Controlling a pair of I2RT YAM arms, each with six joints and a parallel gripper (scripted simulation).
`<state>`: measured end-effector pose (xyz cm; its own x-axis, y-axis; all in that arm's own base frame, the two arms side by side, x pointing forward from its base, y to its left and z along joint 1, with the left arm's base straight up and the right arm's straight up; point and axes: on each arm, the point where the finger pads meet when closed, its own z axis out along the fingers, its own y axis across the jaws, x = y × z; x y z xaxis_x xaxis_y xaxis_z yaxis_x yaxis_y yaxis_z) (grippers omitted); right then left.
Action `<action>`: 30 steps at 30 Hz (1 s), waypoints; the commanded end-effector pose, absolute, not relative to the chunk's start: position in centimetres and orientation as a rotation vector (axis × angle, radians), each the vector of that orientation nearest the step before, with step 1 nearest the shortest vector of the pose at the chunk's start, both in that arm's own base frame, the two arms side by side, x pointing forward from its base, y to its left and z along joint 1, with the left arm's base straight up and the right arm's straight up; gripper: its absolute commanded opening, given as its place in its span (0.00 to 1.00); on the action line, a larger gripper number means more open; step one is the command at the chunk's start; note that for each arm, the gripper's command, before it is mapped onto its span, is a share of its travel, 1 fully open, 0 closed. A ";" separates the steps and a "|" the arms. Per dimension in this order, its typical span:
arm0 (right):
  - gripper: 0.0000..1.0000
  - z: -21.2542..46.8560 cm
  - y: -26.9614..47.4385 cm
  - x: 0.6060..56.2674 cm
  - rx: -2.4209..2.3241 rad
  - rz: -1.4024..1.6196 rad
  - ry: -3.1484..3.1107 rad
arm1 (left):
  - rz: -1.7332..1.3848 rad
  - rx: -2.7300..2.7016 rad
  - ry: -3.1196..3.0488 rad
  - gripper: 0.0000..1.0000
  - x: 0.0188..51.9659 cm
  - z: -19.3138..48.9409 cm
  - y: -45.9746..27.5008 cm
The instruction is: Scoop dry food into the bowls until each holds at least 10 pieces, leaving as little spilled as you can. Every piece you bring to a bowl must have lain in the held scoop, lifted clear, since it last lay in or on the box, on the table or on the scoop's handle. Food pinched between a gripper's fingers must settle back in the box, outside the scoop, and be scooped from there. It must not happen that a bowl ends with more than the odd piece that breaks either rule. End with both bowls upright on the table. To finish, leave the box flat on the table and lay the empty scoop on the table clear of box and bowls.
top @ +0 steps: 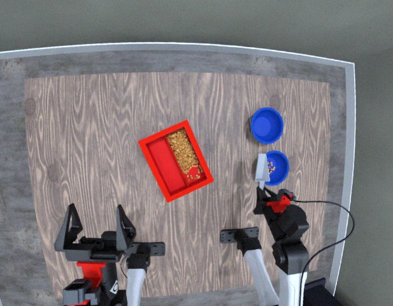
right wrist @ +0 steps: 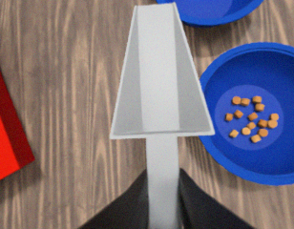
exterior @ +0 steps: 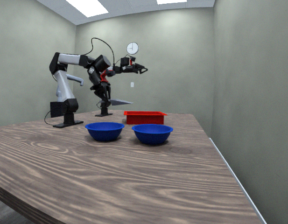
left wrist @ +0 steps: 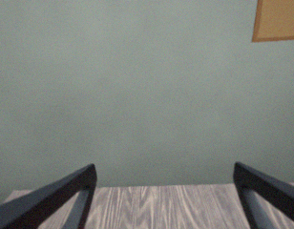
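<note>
The right hand (top: 262,190) (exterior: 107,98) (right wrist: 163,176) grips the light, stiff scoop (top: 262,167) (exterior: 120,102) (right wrist: 158,76) rightly by its handle; the left hand (top: 97,205) (exterior: 144,70) (left wrist: 162,170) is open

My right gripper (top: 262,190) (exterior: 106,99) (right wrist: 163,176) points steeply down at the end of my bent right arm (top: 290,245) (exterior: 69,59), its fingers closed on a scoop handle. My left gripper (top: 95,206) (exterior: 144,69) (left wrist: 162,170) is raised, roughly level, its fingers spread wide with nothing between them.
</note>
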<state>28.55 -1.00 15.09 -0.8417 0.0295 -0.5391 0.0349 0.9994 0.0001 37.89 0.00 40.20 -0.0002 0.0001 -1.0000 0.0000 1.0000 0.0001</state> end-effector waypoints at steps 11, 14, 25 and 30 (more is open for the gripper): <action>0.01 15.6 -1.0 28.8 0.040 -0.016 2.551 | -0.003 -0.003 1.546 1.00 37.6 41.1 0.0; 0.01 15.6 -1.0 28.8 0.040 -0.016 2.551 | -0.003 -0.003 1.546 1.00 37.6 41.1 0.0; 0.00 16.3 -1.0 29.1 0.040 -0.017 2.530 | -0.003 -0.003 1.512 1.00 37.3 42.4 0.0; 0.00 16.3 -1.0 29.1 0.040 -0.017 2.530 | -0.003 -0.003 1.512 1.00 37.3 42.4 0.0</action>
